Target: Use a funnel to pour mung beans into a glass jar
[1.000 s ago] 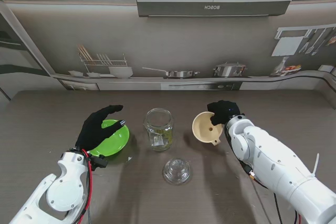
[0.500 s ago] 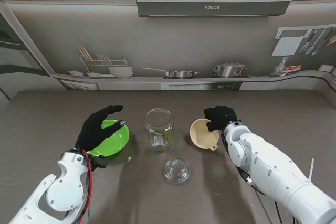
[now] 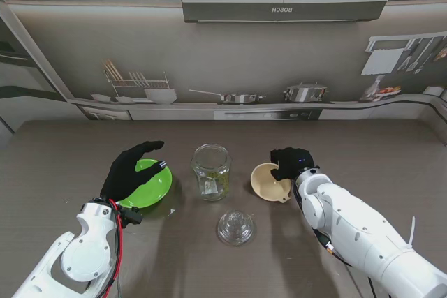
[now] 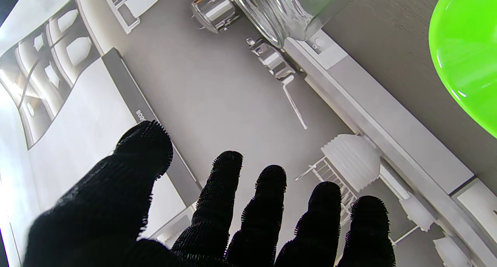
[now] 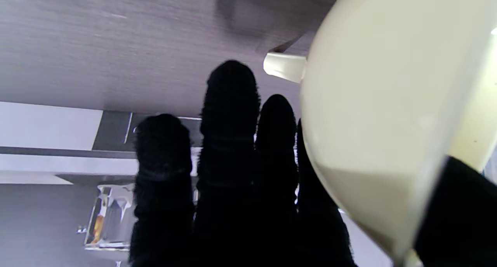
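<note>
A: Right hand [image 3: 290, 160] is gripping the funnel [image 3: 269, 181], fingers curling over its far rim, funnel tilting, wide mouth facing up and toward my left.

B: Wrist cam confirming that?

A: Yes. Right wrist view is showing the funnel [image 5: 388, 115] pressing against my fingers [image 5: 229, 143], thumb on its other side, spout sticking out over the table [image 5: 97, 45]. Hand is loosening on it, nothing else in it.

B: Where is it sitting relative to the jar?

A: Glass jar [image 3: 211, 171] is standing upright at table centre, lid off. Funnel is hanging at the jar's 3 o'clock, near it but apart. Can't tell if the funnel is touching the table.

B: Left hand?

A: Left hand [image 3: 130, 169] is hovering over the green bowl [image 3: 151, 185], fingers spreading, gripping nothing. Left wrist view is showing all five fingers [image 4: 225, 205] apart, bowl [image 4: 466, 53] edge off to one side, no contact.

B: Bowl position?

A: Bowl is lying at the jar's 9 o'clock, just beside it. Its contents are hiding behind my hand.

B: Anything else?

A: Glass lid [image 3: 236, 227] is resting at the jar's 5 o'clock, nearer to me, apart from it.
</note>
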`<state>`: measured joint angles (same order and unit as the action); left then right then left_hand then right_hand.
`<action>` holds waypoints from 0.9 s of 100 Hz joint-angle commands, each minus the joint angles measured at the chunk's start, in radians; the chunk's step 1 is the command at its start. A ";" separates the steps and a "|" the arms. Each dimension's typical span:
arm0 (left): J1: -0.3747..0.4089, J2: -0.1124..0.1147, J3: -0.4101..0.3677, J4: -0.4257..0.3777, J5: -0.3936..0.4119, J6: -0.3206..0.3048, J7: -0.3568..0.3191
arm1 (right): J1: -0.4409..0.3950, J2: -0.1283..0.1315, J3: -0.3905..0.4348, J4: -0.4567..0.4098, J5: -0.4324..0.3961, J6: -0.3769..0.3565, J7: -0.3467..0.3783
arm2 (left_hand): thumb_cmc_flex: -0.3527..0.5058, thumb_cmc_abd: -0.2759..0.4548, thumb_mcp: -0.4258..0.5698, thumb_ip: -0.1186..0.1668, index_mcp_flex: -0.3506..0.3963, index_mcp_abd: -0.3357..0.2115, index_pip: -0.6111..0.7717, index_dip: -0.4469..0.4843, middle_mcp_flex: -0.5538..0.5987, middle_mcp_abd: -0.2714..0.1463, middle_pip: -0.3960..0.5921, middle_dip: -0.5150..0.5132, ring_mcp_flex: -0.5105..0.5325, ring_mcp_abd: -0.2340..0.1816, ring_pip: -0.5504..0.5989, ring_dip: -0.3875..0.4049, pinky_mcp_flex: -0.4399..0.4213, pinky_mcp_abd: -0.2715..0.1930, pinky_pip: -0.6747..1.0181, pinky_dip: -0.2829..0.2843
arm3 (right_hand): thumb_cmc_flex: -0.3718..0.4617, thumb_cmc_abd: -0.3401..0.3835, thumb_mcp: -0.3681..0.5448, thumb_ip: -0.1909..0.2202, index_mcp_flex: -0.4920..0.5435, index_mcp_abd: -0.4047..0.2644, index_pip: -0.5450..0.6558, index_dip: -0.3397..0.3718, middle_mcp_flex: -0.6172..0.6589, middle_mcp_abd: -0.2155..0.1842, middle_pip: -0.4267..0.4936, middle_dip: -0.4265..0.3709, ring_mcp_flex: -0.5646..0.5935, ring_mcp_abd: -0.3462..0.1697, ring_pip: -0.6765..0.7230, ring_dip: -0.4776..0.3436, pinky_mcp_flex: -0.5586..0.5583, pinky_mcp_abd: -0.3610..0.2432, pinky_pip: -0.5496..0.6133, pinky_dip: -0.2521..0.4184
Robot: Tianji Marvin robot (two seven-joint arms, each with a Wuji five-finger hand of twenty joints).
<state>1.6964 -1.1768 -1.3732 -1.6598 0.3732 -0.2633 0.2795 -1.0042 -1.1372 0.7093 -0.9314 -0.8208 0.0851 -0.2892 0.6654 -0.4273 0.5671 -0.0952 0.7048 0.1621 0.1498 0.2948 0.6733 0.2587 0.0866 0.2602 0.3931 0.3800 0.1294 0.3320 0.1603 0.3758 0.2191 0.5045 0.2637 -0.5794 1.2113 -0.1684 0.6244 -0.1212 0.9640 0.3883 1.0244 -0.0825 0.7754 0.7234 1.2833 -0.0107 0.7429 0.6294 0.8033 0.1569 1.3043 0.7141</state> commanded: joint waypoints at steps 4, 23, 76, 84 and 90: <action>0.004 -0.001 -0.002 -0.002 -0.003 0.002 -0.019 | -0.009 0.004 0.002 -0.018 -0.013 0.007 0.028 | 0.020 0.022 -0.018 0.036 -0.001 -0.020 -0.002 0.002 0.028 -0.007 0.002 -0.001 0.015 -0.021 -0.010 -0.009 -0.013 -0.039 -0.037 -0.011 | -0.054 0.032 -0.039 0.076 -0.046 0.023 -0.053 0.088 -0.065 0.025 -0.019 -0.027 -0.004 0.037 -0.046 -0.019 -0.028 0.056 -0.022 -0.013; 0.004 -0.001 -0.002 -0.002 -0.002 0.003 -0.020 | -0.018 0.015 0.015 -0.046 -0.036 0.023 0.057 | 0.020 0.022 -0.020 0.036 0.003 -0.020 0.000 0.003 0.029 -0.007 0.002 0.000 0.014 -0.020 -0.010 -0.009 -0.013 -0.038 -0.037 -0.011 | -0.099 0.010 -0.130 0.069 -0.176 0.033 -0.124 0.099 -0.239 0.057 -0.077 -0.079 -0.097 0.077 -0.146 -0.058 -0.092 0.076 -0.077 -0.020; 0.007 0.000 -0.005 -0.003 0.003 0.004 -0.022 | -0.090 0.041 0.154 -0.192 -0.084 0.030 0.145 | 0.018 0.024 -0.026 0.037 0.002 -0.021 0.000 0.003 0.027 -0.008 0.001 0.000 0.014 -0.020 -0.011 -0.009 -0.014 -0.038 -0.037 -0.010 | -0.216 0.143 -0.494 0.125 -0.469 0.098 -0.259 0.057 -0.666 0.126 -0.196 -0.310 -0.544 0.223 -0.455 -0.270 -0.362 0.191 -0.360 -0.072; 0.008 0.000 -0.006 -0.004 0.003 0.004 -0.022 | -0.131 0.044 0.201 -0.253 -0.098 0.033 0.156 | 0.018 0.025 -0.028 0.037 0.000 -0.021 0.000 0.003 0.029 -0.009 0.002 0.000 0.014 -0.020 -0.011 -0.009 -0.013 -0.037 -0.037 -0.010 | -0.244 0.135 -0.464 0.125 -0.449 0.082 -0.274 0.058 -0.663 0.126 -0.199 -0.308 -0.564 0.217 -0.457 -0.275 -0.379 0.185 -0.377 -0.073; 0.008 0.000 -0.006 -0.004 0.004 0.002 -0.021 | -0.165 0.045 0.234 -0.301 -0.102 0.029 0.161 | 0.019 0.024 -0.028 0.037 -0.002 -0.022 -0.001 0.003 0.027 -0.009 0.001 0.000 0.014 -0.021 -0.011 -0.008 -0.013 -0.037 -0.036 -0.010 | -0.243 0.125 -0.453 0.123 -0.434 0.071 -0.281 0.059 -0.661 0.126 -0.201 -0.308 -0.567 0.216 -0.456 -0.276 -0.384 0.181 -0.380 -0.072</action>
<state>1.7004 -1.1754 -1.3771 -1.6600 0.3767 -0.2618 0.2753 -1.1416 -1.0952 0.9408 -1.1929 -0.9176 0.1158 -0.1307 0.6654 -0.4272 0.5543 -0.0952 0.7048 0.1621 0.1499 0.2948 0.6861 0.2595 0.0890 0.2601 0.3931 0.3800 0.1294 0.3320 0.1600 0.3756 0.2092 0.5045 0.0668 -0.4571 0.7393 -0.0752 0.1820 -0.0315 0.7025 0.4601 0.3928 0.0263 0.5825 0.4223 0.7370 0.2002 0.2975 0.3691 0.4364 0.2979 0.9368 0.6563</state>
